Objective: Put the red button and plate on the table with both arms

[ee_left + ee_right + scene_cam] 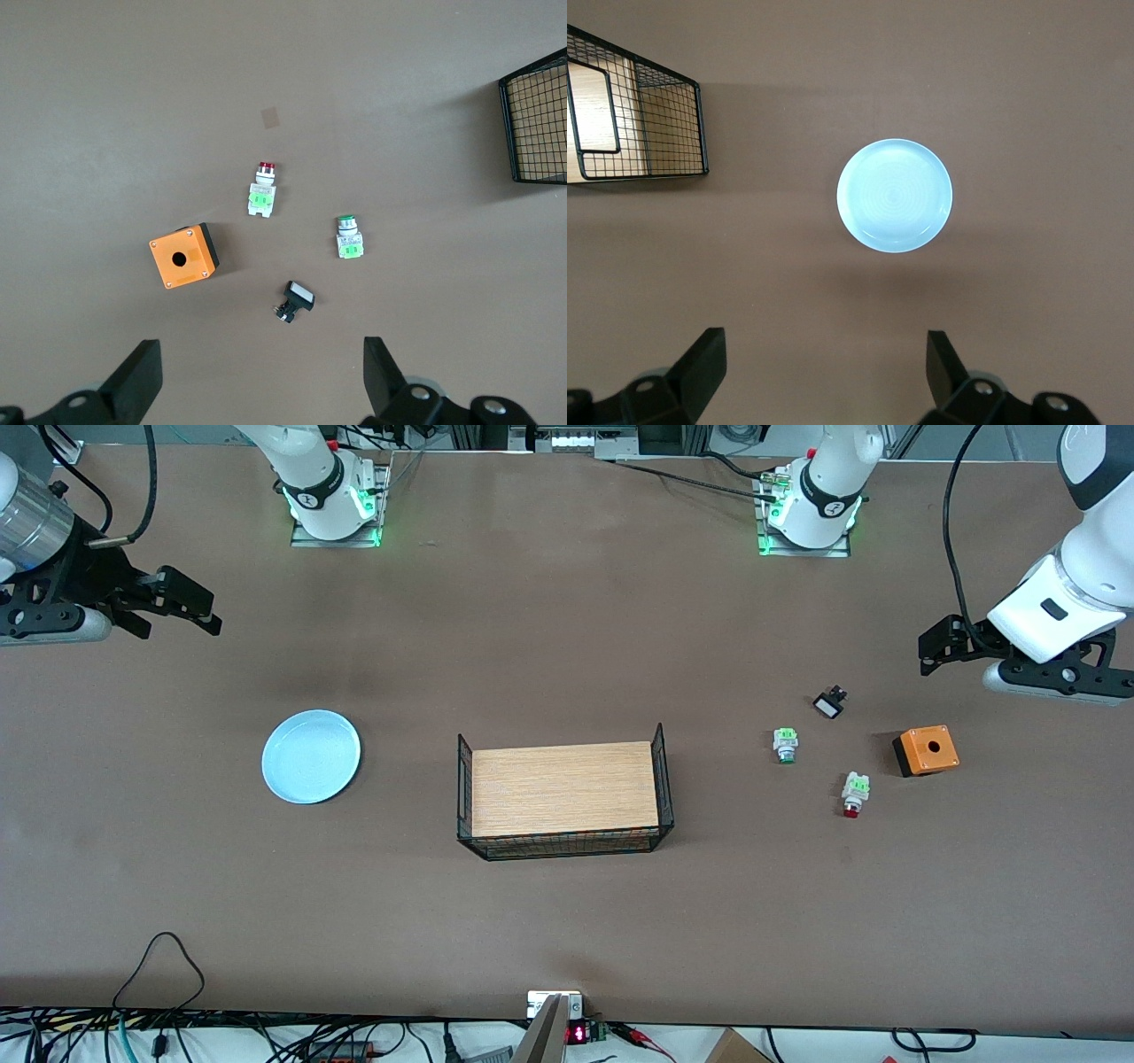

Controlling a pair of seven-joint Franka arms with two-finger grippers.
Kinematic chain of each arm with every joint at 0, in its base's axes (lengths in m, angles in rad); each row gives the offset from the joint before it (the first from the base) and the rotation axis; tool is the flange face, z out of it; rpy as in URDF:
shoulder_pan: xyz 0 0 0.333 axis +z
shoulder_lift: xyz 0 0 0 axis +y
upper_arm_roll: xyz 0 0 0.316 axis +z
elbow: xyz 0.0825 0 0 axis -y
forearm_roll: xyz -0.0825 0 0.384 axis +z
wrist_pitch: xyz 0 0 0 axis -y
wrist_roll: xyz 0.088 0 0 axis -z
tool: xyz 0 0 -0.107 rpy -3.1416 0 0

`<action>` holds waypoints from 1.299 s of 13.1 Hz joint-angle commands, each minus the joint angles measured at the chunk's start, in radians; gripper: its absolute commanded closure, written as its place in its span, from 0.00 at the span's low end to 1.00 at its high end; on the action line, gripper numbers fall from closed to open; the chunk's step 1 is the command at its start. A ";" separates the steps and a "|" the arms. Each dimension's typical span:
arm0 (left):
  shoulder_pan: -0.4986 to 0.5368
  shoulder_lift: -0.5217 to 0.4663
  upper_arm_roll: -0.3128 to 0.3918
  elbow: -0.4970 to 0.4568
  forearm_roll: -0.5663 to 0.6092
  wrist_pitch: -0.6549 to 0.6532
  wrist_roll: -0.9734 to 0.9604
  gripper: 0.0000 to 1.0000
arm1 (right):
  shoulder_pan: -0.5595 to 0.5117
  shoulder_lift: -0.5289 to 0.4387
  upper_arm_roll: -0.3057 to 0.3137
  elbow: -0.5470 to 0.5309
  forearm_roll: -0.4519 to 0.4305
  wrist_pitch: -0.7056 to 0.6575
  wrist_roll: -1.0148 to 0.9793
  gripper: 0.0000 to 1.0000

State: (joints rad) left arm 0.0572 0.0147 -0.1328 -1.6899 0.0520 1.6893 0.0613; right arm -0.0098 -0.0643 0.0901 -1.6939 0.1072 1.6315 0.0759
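Observation:
The red button (854, 794) lies on its side on the brown table (567, 629) toward the left arm's end; the left wrist view shows its red cap (263, 189). The pale blue plate (311, 755) rests flat toward the right arm's end and sits mid-frame in the right wrist view (894, 196). My left gripper (928, 654) hangs open and empty in the air over the table's edge zone beside the switches (263, 376). My right gripper (182, 615) hangs open and empty over bare table beside the plate (824, 367).
A wire-sided basket with a wooden bottom (563, 790) stands mid-table. Beside the red button lie a green-capped switch (786, 744), a small black switch (830, 703) and an orange box with a hole (926, 750). Cables run along the table's near edge.

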 commanded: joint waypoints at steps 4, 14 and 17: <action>0.012 -0.019 -0.001 -0.019 -0.007 0.010 -0.004 0.00 | -0.040 -0.011 0.017 -0.003 -0.047 -0.002 0.018 0.00; 0.020 -0.018 0.001 -0.021 -0.009 0.010 -0.003 0.00 | -0.099 -0.026 0.109 0.002 -0.130 -0.015 0.025 0.00; 0.020 -0.018 0.001 -0.019 -0.009 0.010 -0.003 0.00 | -0.099 -0.025 0.109 0.034 -0.121 -0.039 0.036 0.00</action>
State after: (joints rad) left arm 0.0702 0.0147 -0.1298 -1.6920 0.0520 1.6893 0.0613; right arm -0.0931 -0.0785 0.1795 -1.6881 -0.0107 1.6214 0.0941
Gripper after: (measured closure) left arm 0.000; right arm 0.000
